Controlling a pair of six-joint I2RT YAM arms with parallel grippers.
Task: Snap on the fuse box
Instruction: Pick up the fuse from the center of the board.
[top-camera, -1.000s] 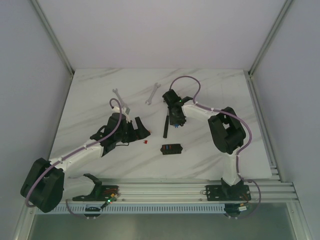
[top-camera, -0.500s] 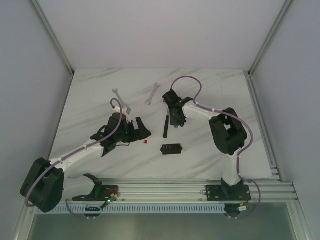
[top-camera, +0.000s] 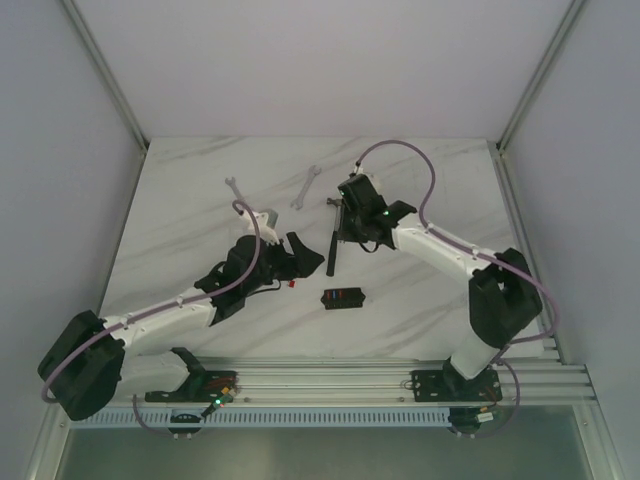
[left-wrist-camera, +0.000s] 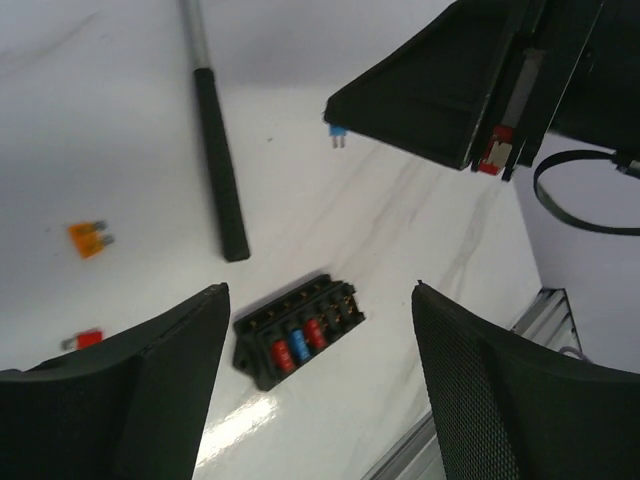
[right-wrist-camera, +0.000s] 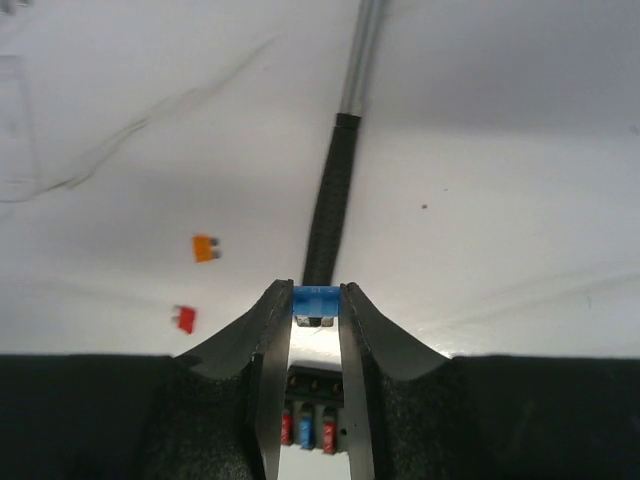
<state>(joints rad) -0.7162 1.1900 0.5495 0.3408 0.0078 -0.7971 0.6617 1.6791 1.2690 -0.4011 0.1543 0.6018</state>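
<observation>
Right claw (right-wrist-camera: 316, 308) is pinched shut on a small blue fuse (right-wrist-camera: 318, 297), gripping its plastic head with the prongs pointing away from the jaws. Left claw (left-wrist-camera: 318, 300) stands wide open and holds nothing. In its own wrist view the fuse box (left-wrist-camera: 297, 332) shows between its two fingers, though how far above the box it hangs cannot be told.

The fuse box lies flat on the desk (top-camera: 200, 200) at lower centre of the overhead frame, with nothing holding it. A hammer (top-camera: 332, 250) lies just above it in the frame, and a loose red fuse (top-camera: 291, 284) lies to its left. An orange fuse (right-wrist-camera: 205, 247) lies farther off.

The main risk, as I judge it, is the press itself. If the prongs meet the slot off-line, they may bend or skate across the face. The box could also slide or tip under the push — the open left claw gives it no support. The narrow grip on the fuse head could let the fuse swivel between the pads. A low approach might also knock the hammer handle into the box.
</observation>
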